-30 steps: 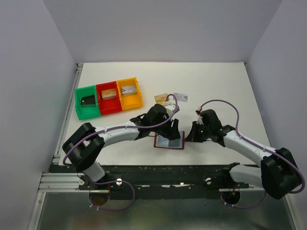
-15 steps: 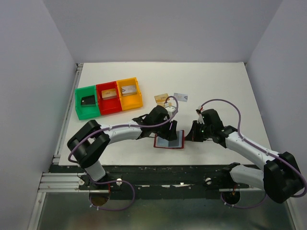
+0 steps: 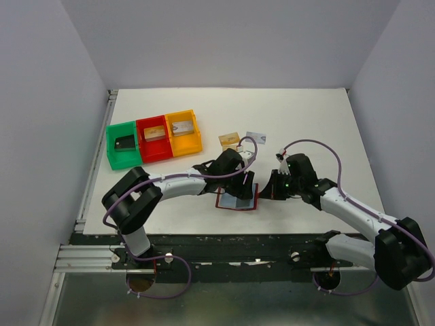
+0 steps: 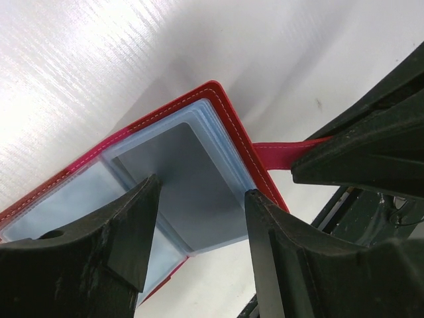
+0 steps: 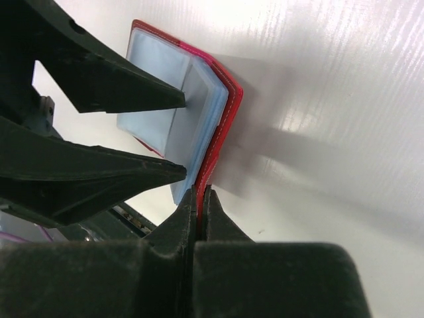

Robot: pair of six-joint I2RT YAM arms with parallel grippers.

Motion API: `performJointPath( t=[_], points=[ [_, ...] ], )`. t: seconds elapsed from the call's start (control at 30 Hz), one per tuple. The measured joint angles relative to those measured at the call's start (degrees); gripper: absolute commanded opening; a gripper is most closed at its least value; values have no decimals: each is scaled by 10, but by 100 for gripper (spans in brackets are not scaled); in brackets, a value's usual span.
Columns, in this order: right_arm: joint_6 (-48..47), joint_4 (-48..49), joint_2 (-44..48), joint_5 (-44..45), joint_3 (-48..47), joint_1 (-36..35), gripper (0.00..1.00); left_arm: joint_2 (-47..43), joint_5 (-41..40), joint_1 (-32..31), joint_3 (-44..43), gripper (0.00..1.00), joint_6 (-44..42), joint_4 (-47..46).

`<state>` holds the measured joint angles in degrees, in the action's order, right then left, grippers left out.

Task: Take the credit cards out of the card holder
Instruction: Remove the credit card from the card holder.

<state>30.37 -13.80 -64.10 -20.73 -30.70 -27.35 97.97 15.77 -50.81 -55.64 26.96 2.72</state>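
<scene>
Top external view is showing the white table [image 3: 306, 122] with both arms meeting over the card holder [image 3: 236, 199], which is lying open near the front edge, well apart from the green, red and orange bins [image 3: 158, 157] at the far left. A gold-tan credit card [image 3: 229, 139] and a pale credit card [image 3: 255, 136] are lying loose on the table beyond it. The right gripper [image 5: 199, 199] is pinching closed on the holder's red snap tab [image 4: 281, 155], anchoring the wallet. The left gripper [image 4: 202, 199] is hanging over the open page with its fingers [image 4: 126, 232] spread, straddling a grey card [image 4: 192, 172] sitting in the top blue sleeve. The holder is looking light and floppy, so without that anchor it is likely going to slide or lift with the pull. The card is seeming thin, stiff and slick inside the plastic; pinching it flat across its faces at whichever edge is clearing the sleeve mouth is looking best, though the mouth itself is not showing clearly
</scene>
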Motion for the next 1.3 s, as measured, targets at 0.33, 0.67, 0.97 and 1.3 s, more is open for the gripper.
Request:
performJointPath(
  t=[0.33, 0.67, 0.97, 1.3],
  points=[
    [0, 7, 17, -9, 3, 0, 0, 2, -3, -2, -1, 67, 0, 2],
    [-4, 7, 27, -17, 4, 0, 0, 0, -13, -4, -1, 71, 0, 2],
    [-4, 7, 27, -18, 4, 0, 0, 0, -19, -9, -1, 72, 0, 3],
    [-4, 8, 29, -25, 4, 0, 0, -4, -26, -19, -9, 70, -6, 16]
  ],
)
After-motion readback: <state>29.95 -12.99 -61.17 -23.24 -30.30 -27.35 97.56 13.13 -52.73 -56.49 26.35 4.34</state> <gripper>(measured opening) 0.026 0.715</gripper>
